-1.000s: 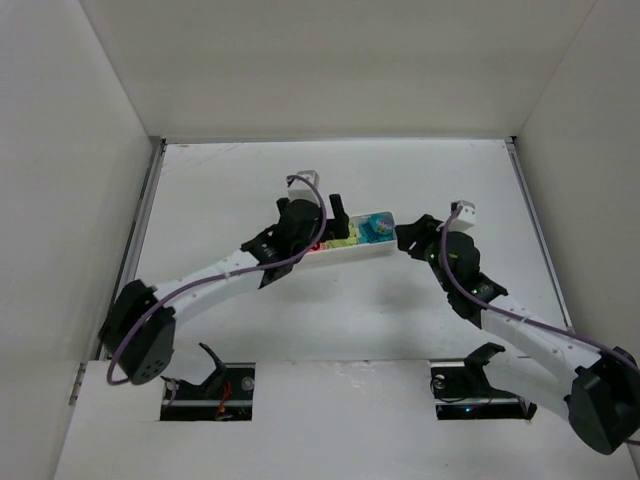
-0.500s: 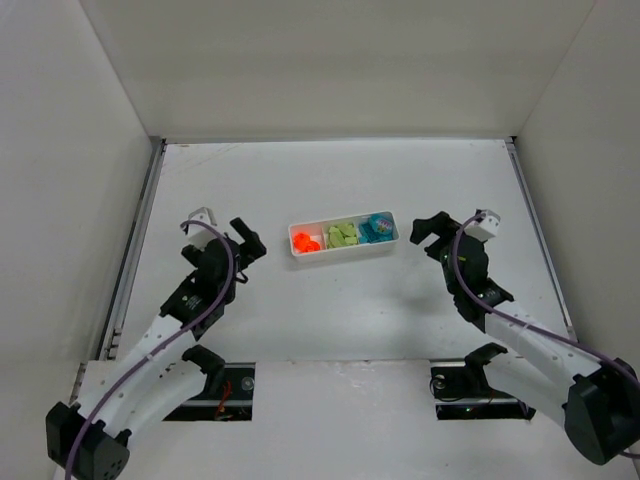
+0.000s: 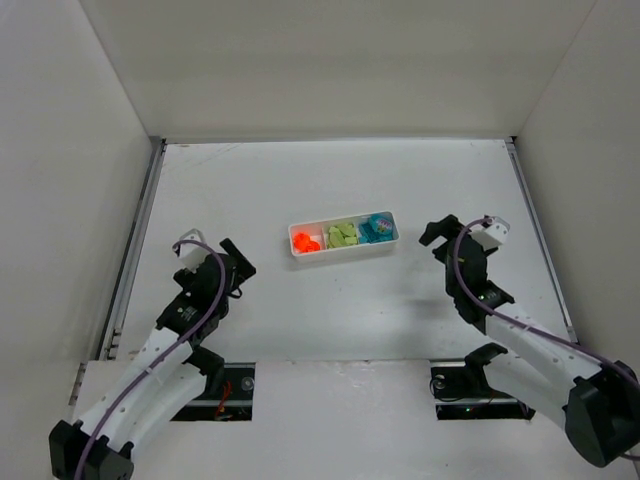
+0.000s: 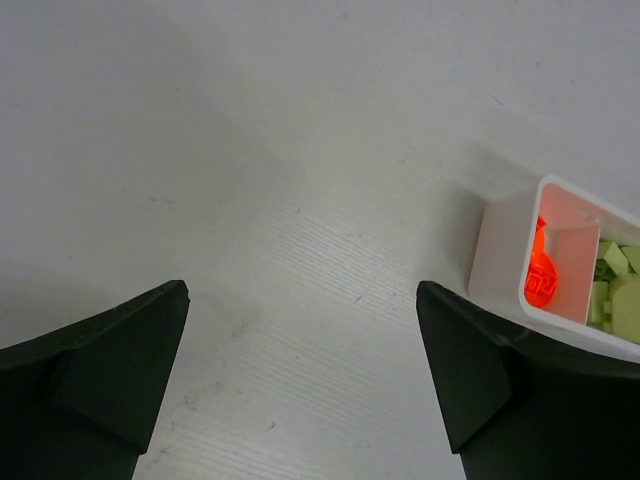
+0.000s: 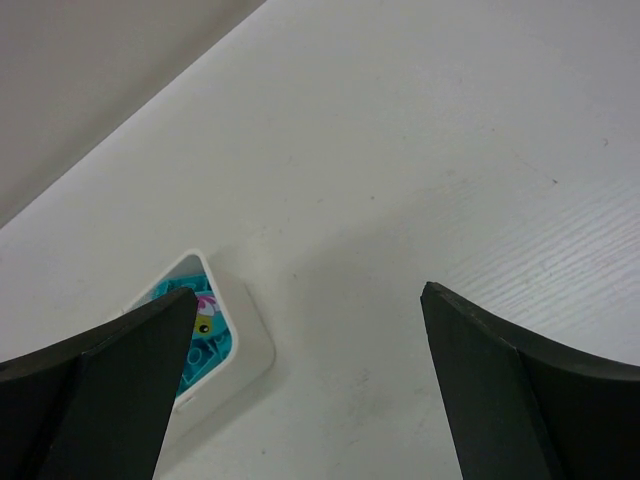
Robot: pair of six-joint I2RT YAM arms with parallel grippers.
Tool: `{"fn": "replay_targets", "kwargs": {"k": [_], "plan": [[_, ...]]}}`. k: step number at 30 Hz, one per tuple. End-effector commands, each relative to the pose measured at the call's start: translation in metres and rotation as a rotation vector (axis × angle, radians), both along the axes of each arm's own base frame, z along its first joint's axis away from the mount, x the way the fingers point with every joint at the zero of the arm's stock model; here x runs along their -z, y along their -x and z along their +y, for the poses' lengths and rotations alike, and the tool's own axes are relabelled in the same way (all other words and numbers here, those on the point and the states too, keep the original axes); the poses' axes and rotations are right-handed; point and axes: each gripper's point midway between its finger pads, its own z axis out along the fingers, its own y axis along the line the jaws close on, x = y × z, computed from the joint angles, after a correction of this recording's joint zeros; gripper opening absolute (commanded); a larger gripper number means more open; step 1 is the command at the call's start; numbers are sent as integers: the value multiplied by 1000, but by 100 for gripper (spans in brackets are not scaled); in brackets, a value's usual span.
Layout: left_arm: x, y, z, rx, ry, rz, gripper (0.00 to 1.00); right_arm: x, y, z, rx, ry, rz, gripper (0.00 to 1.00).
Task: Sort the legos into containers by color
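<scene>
Three colours sorted in tray (image 3: 340, 254): orange-red legos (image 3: 305, 241) left compartment, green legos (image 3: 343, 235) middle, blue legos (image 3: 378, 227) right. No loose brick seen on table (image 3: 330, 320). Jaws apart, empty: left gripper (image 4: 300, 300), right gripper (image 5: 308, 295), flanking tray. Sorting looks finished; next, park arms.

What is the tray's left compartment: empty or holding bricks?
Holding bricks: orange-red legos lie inside the tray, in the top and left wrist views.

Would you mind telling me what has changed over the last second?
The left claw drew well back from the tray toward the near left, and the right claw backed slightly off to the right; both are open and empty. The tray and the sorted legos stayed put.
</scene>
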Motion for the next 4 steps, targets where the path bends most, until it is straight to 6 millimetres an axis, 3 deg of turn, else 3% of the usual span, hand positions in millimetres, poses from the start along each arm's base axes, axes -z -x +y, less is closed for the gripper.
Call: {"fn": "replay_targets", "kwargs": {"k": [1, 4], "plan": [[-4, -3, -2, -19, 38, -25, 100, 5, 1, -1, 19, 12, 15, 100], [-8, -7, -5, -14, 45, -34, 100, -3, 0, 12, -34, 8, 2, 100]]}}
